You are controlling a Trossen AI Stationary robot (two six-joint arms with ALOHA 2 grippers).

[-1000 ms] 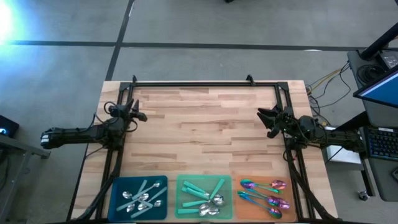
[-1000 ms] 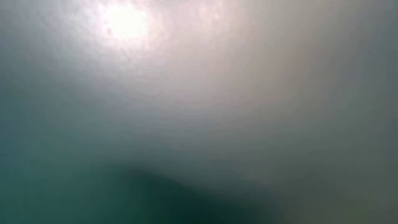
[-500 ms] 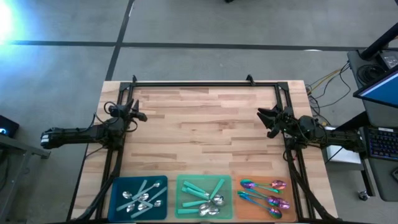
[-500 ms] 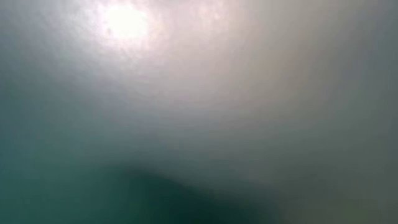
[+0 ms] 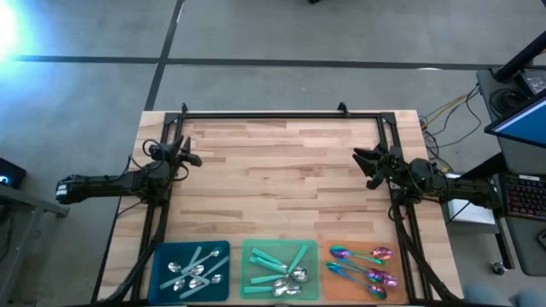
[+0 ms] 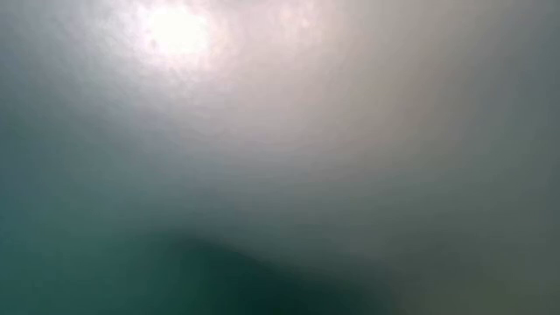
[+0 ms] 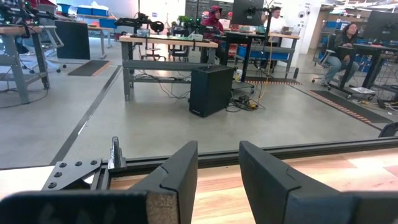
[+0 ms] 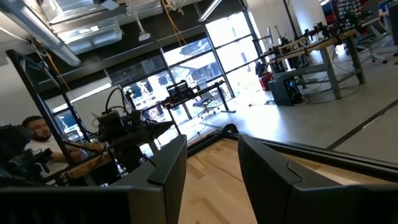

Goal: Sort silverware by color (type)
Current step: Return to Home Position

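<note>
The spoons lie sorted in three flat trays at the table's near edge. Pale blue-handled spoons (image 5: 193, 268) rest in the blue tray (image 5: 159, 256), teal-green-handled spoons (image 5: 280, 264) in the green tray (image 5: 249, 249), and iridescent purple spoons (image 5: 365, 266) in the orange tray (image 5: 327, 273). My left gripper (image 5: 193, 157) hovers over the table's left side, far from the trays; its own wrist view shows the left gripper (image 7: 217, 163) open with nothing between the fingers. My right gripper (image 5: 362, 162) hovers over the right side, and its wrist view shows the right gripper (image 8: 211, 160) open and empty.
A black frame (image 5: 273, 114) runs along the table's far edge and down both sides. Bare wood (image 5: 281, 170) lies between the two arms. The low view shows only a grey-green blur. Desks, benches and seated people (image 7: 345, 37) show in the room beyond.
</note>
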